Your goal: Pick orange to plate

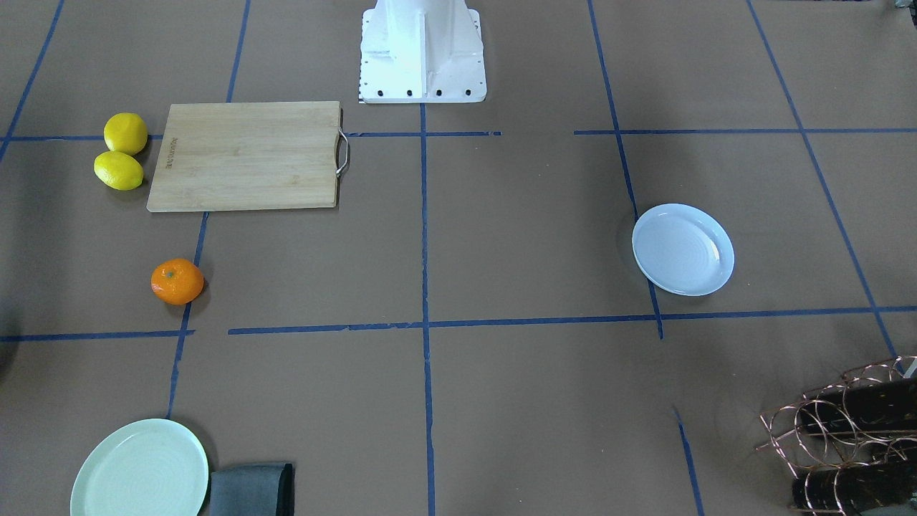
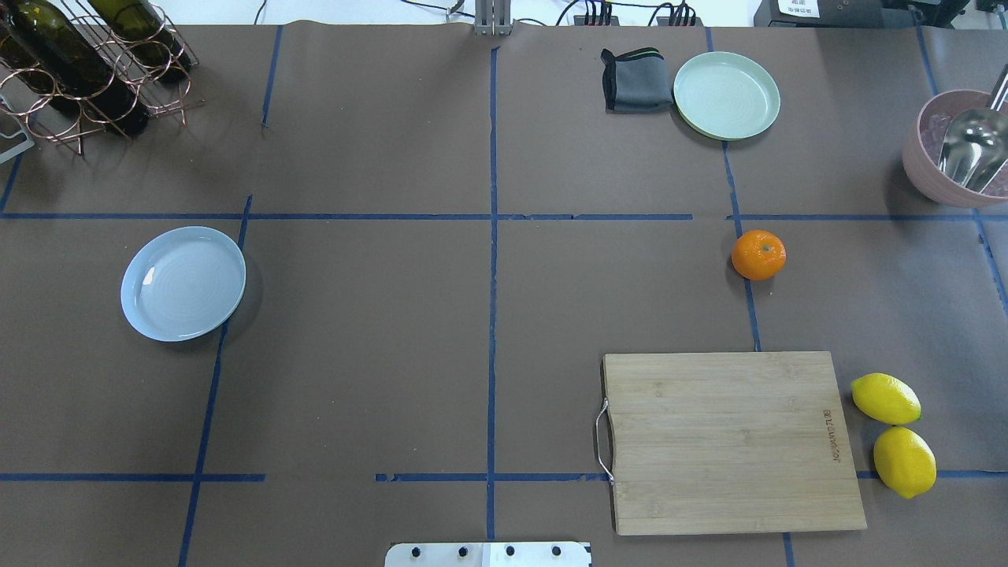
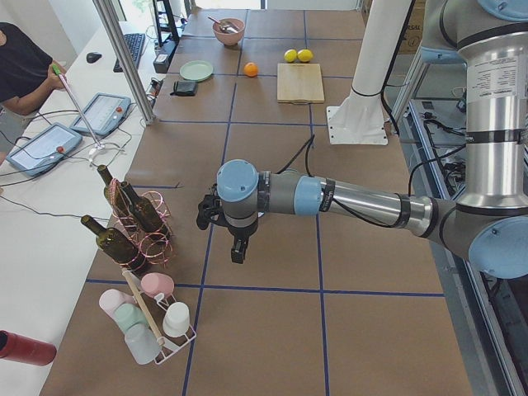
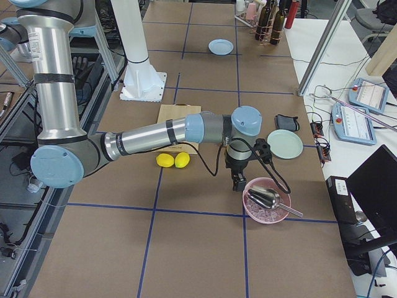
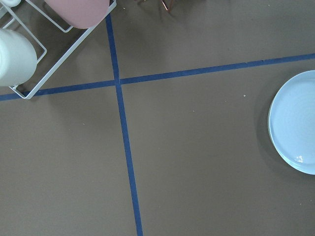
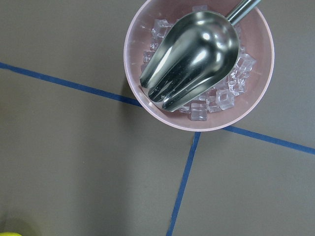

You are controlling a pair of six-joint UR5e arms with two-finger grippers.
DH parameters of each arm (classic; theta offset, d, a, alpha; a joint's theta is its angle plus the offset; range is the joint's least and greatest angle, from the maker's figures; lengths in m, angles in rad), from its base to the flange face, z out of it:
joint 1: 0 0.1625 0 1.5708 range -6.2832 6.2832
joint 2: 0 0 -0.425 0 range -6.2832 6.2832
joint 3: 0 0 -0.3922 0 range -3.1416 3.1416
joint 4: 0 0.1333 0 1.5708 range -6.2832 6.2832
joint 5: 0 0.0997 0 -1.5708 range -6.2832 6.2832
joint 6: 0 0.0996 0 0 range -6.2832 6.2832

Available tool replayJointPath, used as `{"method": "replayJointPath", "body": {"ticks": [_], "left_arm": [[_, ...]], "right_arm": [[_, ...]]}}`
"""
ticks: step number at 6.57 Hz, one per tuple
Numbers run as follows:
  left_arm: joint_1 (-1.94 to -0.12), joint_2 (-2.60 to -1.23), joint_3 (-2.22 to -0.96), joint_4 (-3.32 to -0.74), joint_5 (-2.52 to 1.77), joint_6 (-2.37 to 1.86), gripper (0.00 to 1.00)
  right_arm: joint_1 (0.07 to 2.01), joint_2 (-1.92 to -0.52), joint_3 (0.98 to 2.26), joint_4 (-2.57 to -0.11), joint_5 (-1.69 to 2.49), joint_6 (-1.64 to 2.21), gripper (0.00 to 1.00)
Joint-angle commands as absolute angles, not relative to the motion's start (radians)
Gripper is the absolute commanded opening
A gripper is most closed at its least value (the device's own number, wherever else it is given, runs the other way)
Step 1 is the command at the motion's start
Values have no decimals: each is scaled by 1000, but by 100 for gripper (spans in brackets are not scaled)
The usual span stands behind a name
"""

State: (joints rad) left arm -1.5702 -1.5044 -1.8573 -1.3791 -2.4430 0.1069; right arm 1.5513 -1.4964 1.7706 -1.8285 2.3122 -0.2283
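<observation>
Holding ice cubes (image 6: 224, 98), 1 scoop (image 6: 192, 59) — pink bowl (image 6: 206, 126); orange (image 2: 758, 254) well apart from plate (image 2: 183, 283).

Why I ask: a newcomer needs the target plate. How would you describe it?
Start at the cutting board and cross the central blue tape line. The plate lies alone there, bluish-white, unlike the mint-green plate beside the grey cloth.

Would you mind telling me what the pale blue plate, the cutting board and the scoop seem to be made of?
The plate looks like glazed ceramic or perhaps melamine: smooth, glossy, with a bright glint. The cutting board looks like bamboo or light wood, matte, with visible grain strips. The scoop is polished metal, with mirror-like reflections.
</observation>
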Motion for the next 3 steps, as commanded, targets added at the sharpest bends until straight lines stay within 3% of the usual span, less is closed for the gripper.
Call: {"method": "replayJointPath", "body": {"ticks": [1, 3], "left_arm": [[-1581, -1579, -1885, -1280, -2433, 124, 100], [-1577, -1580, -1902, -1288, -2434, 127, 100]], "right_arm": [[1551, -1497, 1763, -1829, 2338, -227, 100], [1551, -1500, 1763, -1822, 2345, -218, 100]]}}
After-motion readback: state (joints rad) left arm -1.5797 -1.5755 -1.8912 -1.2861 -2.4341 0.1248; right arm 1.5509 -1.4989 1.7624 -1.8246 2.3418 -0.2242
